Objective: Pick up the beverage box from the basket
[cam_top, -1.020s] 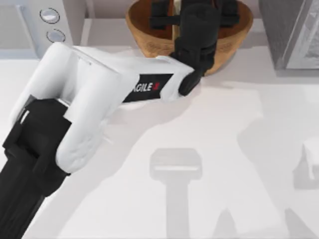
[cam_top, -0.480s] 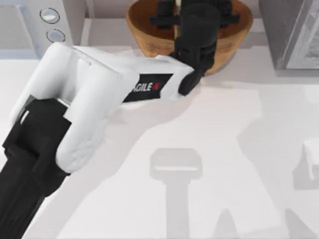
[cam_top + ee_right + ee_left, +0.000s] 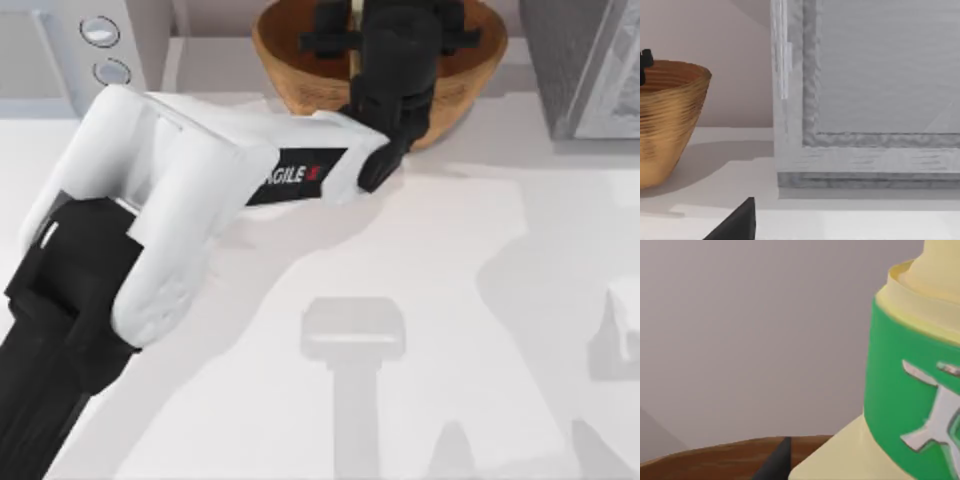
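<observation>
Left gripper (image 3: 385, 25): positioned over the basket (image 3: 290, 80) at the far edge of the table (image 3: 420, 300), its black wrist housing reaching down into the bowl from above. The finger gap is hidden by the housing in the top view, so whether the jaws are closed on anything cannot be told. In the left wrist view the beverage box (image 3: 910, 405) sits very close to the camera: pale-yellow body, a green band with white marks around it, and a pale upper part rising out of view. 1 dark fingertip (image 3: 774, 465) shows just beside the carton's base, with the brown basket rim (image 3: 700, 460) running behind it; contact between fingertip and carton cannot be confirmed. The carton stands upright inside the basket. In the top view a thin pale strip (image 3: 353, 25) of it shows between the black gripper parts. Left arm (image 3: 170, 200): white links stretched diagonally from the near left corner to the basket. Right gripper (image 3: 735, 222): 1 dark finger shows low in the right wrist view, facing the basket and a grey appliance (image 3: 865, 100) at the table's right.
</observation>
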Controlling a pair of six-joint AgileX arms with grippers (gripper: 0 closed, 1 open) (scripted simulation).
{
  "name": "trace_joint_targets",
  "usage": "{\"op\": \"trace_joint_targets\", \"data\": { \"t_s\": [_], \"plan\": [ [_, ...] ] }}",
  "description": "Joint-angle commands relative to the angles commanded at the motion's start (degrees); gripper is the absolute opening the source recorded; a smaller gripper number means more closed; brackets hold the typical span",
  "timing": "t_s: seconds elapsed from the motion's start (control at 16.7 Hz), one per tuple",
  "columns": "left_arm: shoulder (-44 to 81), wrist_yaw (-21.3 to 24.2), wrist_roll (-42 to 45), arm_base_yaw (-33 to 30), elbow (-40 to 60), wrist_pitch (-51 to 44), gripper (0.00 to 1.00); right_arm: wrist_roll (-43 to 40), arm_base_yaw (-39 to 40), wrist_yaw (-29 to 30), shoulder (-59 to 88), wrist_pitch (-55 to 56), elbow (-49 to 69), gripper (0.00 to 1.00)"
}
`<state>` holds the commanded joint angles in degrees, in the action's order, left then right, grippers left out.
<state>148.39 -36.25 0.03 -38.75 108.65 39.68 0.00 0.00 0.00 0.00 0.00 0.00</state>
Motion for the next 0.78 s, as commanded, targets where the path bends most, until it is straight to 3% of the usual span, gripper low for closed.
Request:
{"op": "trace_joint_targets", "data": {
  "t_s": [0.36, 0.78],
  "plan": [
    [-1.02, 0.01, 0.04, -0.57, 0.38, -0.95, 0.0, 0.0, 0.0, 0.0, 0.0, 0.0, 0.0, 1.0],
    [-5.1, -0.04, 0.02, -0.63, 9.54, -14.38, 0.0, 0.0, 0.0, 0.0, 0.0, 0.0, 0.0, 1.0]
  ]
}}
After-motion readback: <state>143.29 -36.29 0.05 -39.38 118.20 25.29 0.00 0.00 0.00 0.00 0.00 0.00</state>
